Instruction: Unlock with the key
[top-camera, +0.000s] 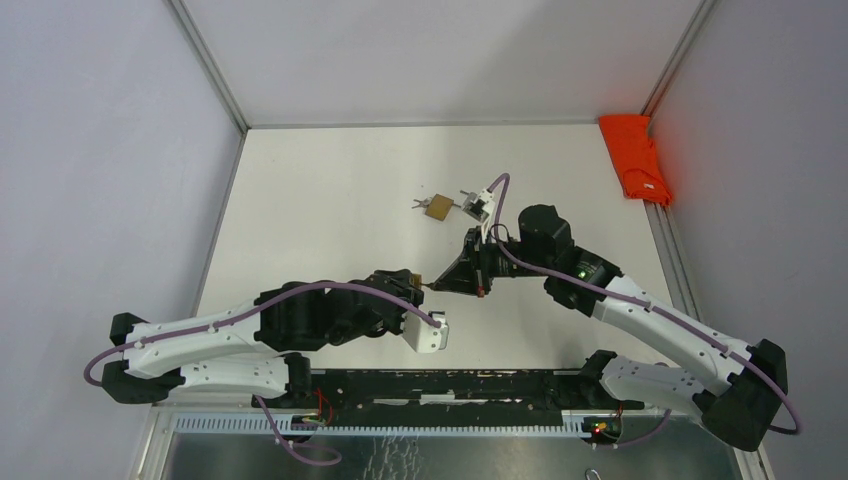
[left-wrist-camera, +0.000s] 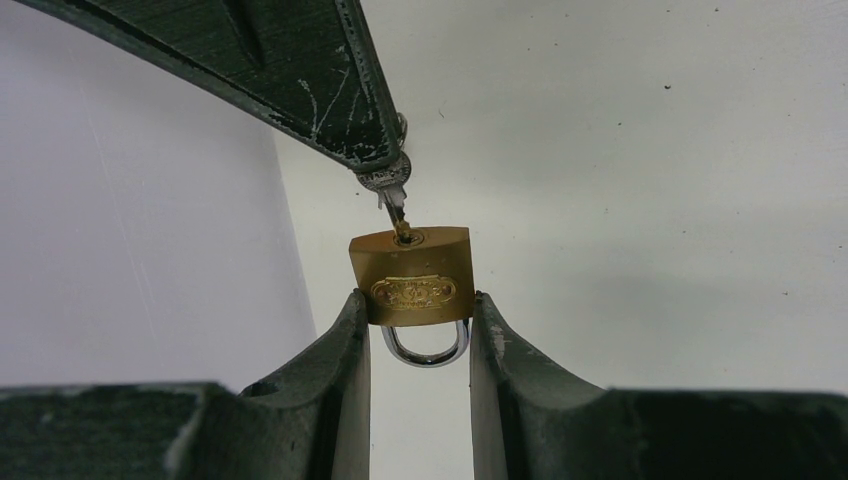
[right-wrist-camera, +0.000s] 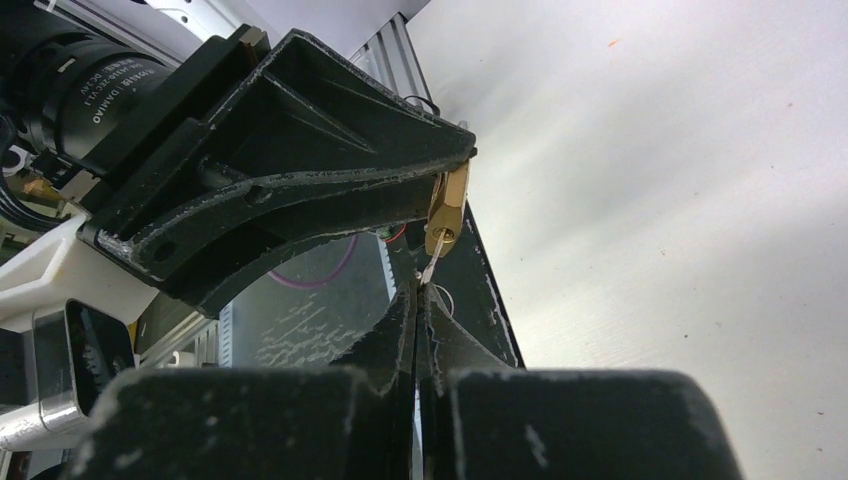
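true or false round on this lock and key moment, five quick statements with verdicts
1. The left gripper clamps a brass padlock by its sides. True.
2. The right gripper is open and empty. False: it is shut on the key, whose blade sits in the keyhole.
3. The shackle has sprung open. False: in the left wrist view both of its legs run into the body.
4. A second padlock lies on the table, farther from the arms. True.
5. The orange cloth lies at the table's left edge. False: it lies at the far right corner.
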